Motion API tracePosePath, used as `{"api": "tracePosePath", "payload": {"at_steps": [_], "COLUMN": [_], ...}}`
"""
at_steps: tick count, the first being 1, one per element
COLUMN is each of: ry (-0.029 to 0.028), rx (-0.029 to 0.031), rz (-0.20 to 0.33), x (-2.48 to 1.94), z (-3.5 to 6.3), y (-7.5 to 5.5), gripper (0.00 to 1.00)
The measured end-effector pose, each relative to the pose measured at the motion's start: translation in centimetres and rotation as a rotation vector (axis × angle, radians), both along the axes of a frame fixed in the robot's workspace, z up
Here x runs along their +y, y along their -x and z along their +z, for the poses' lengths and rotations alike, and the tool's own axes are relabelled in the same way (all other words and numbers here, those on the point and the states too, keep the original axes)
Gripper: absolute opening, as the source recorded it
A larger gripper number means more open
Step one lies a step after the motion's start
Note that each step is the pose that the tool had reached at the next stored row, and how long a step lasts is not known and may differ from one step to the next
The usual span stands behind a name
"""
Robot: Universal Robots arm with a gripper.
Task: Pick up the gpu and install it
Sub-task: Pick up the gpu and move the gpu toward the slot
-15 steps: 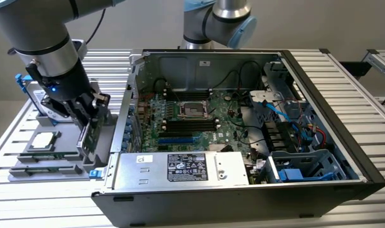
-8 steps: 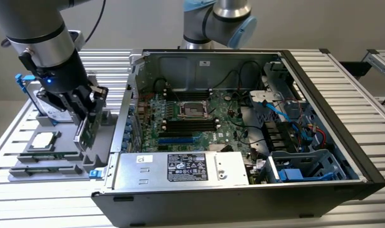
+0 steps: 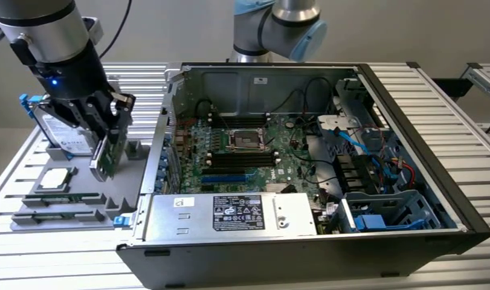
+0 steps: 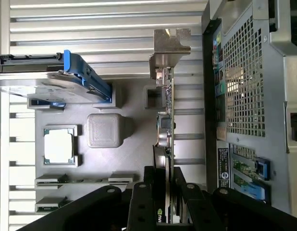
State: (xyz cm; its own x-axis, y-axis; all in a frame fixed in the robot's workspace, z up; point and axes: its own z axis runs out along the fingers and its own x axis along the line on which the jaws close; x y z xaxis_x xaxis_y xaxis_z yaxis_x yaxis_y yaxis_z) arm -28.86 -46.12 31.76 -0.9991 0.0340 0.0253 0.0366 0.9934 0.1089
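Observation:
The gpu (image 3: 107,158) is a thin card with a green board, standing on edge and slightly tilted over the grey parts tray (image 3: 83,208) at the exterior view's left. My gripper (image 3: 107,136) is partly open around its upper edge. In the wrist view the gpu (image 4: 168,120) appears edge-on with its silver end bracket (image 4: 170,48) farthest from the gripper (image 4: 166,195), whose black fingers (image 4: 142,197) flank both faces. The card hangs beside the grey holder block (image 4: 151,97), outside the open computer case (image 3: 438,199).
On the tray sit a silver hard drive with blue rails (image 3: 63,138), a processor chip (image 3: 53,179) and narrow memory strips (image 3: 59,199). The case's motherboard (image 3: 237,157) lies exposed. Its perforated rear panel (image 4: 244,86) stands close to the card. Another arm's base (image 3: 277,24) rises behind the case.

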Motion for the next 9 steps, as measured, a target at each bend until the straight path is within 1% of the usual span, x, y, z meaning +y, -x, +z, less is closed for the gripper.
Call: {"api": "tracePosePath", "payload": {"at_steps": [5, 7, 9], "ry": [-0.0076, -0.0091, -0.0094], "rx": [0.0020, 0.0035, 0.0054], "rz": [0.011, 0.018, 0.031], "x": [-0.01, -0.01, 0.00], "z": [2.23, 3.13, 3.94], "y": [-1.1, -1.5, -1.6], "gripper": [0.27, 0.27, 0.27]}}
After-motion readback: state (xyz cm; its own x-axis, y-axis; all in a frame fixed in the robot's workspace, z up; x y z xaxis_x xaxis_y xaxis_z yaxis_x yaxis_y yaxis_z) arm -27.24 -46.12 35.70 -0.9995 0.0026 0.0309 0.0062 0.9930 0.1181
